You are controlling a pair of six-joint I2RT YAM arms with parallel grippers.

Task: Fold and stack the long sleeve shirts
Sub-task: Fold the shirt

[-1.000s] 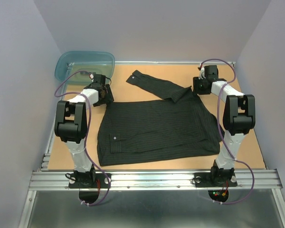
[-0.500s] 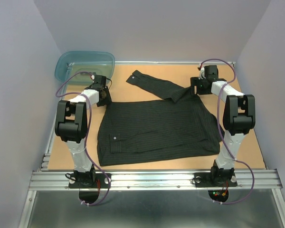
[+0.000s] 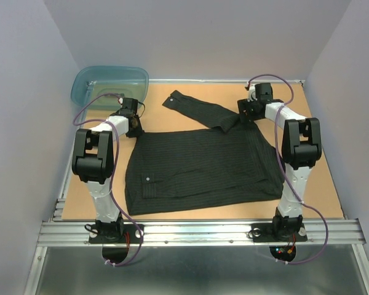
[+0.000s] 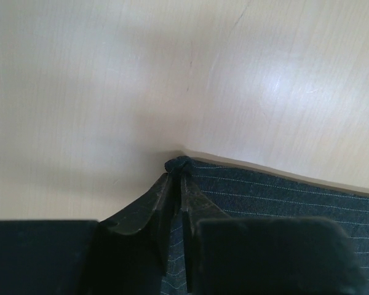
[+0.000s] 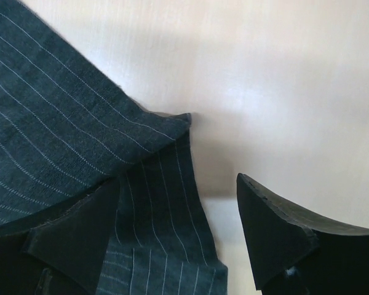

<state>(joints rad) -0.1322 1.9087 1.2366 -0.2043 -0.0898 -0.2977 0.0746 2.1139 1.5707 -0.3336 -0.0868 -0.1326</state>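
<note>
The long sleeve shirt (image 3: 203,166), dark with thin pinstripes, lies spread flat across the middle of the table. One sleeve (image 3: 197,107) stretches toward the far left. My left gripper (image 3: 134,128) is at the shirt's far left corner. In the left wrist view its jaws (image 4: 178,178) are pinched shut on a small bunched tip of the cloth (image 4: 283,193). My right gripper (image 3: 246,114) sits at the far right corner, where the sleeve meets the body. It is open (image 5: 178,187), with the folded shirt edge (image 5: 61,123) lying between its fingers and one finger (image 5: 270,227) over bare table.
A translucent teal tub (image 3: 109,83) stands at the far left corner, just behind the left arm. Purple walls close in the table on three sides. A metal rail (image 3: 197,232) runs along the near edge at the arm bases.
The left jaws have closed on the shirt's far left corner. The right jaws have opened wider, and that gripper has shifted a little left and farther back over the shirt's edge.
</note>
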